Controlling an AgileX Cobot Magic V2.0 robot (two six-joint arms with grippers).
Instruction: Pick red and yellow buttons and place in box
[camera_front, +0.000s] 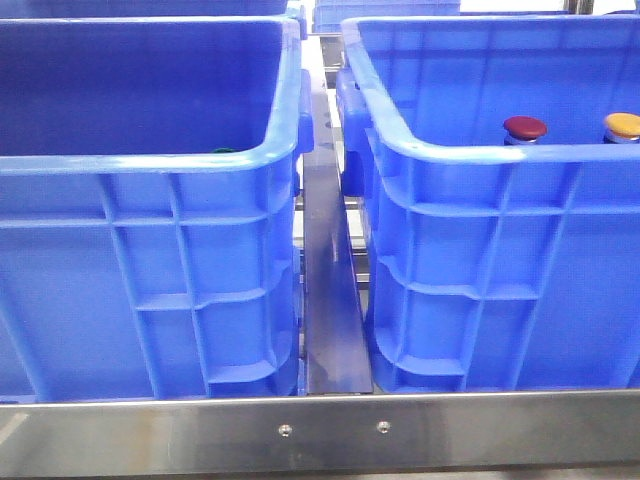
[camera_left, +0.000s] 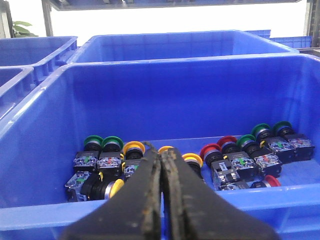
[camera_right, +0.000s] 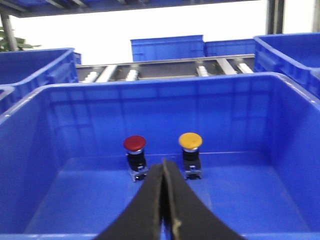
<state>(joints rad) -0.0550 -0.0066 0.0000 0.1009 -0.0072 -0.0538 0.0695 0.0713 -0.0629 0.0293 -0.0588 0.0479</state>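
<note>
A dark red button (camera_right: 135, 143) and a yellow button (camera_right: 190, 140) stand upright side by side on the floor of the right-hand blue box (camera_right: 165, 107). In the front view their caps, red (camera_front: 525, 127) and yellow (camera_front: 622, 124), show just over that box's near rim (camera_front: 480, 155). My right gripper (camera_right: 165, 162) is shut and empty, hovering at the near wall, short of both buttons. My left gripper (camera_left: 161, 150) is also shut on nothing, over the near wall of the other crate (camera_left: 175, 100). Neither gripper shows in the front view.
The left crate (camera_front: 150, 250) holds several green, yellow and red push buttons (camera_left: 230, 160) lying along its floor; a green cap (camera_front: 222, 151) peeks over its rim. A metal strip (camera_front: 335, 300) runs between the crates, a steel rail (camera_front: 330, 430) in front. More blue crates stand behind.
</note>
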